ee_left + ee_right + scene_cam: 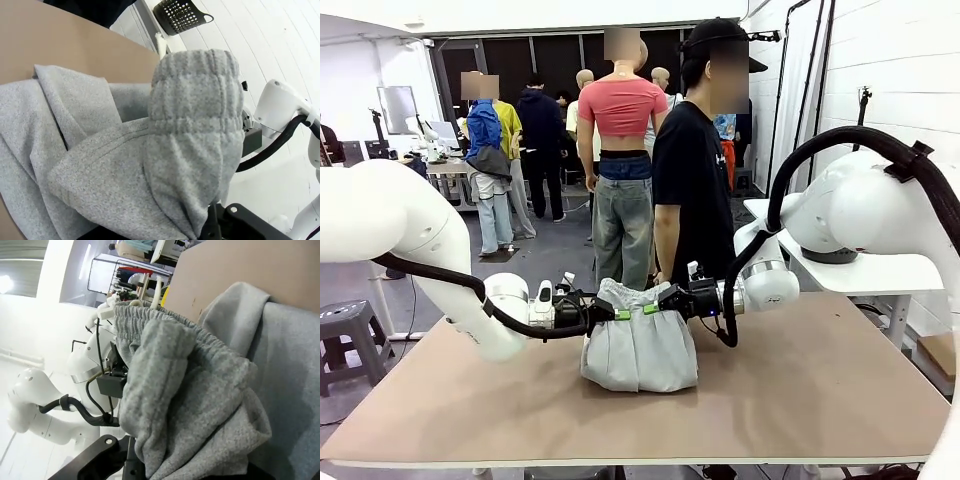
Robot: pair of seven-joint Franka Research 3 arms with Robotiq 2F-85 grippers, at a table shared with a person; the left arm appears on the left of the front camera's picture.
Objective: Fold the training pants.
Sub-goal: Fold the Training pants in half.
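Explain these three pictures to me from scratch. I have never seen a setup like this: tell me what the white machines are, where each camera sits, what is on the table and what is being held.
The white machines are two robot arms, each ending in a two-finger gripper. The wide picture is taken from a fixed camera between the arms, looking across the brown table at a person in a black shirt standing at the far side. The other two pictures come from cameras on each arm's wrist, looking along the fingers, so they appear tilted.

On the table is a pair of light grey training pants. The left gripper and the right gripper are each shut on the pants near the gathered waistband, lifting the top while the rest bunches on the table. A black mesh basket stands beyond the table.
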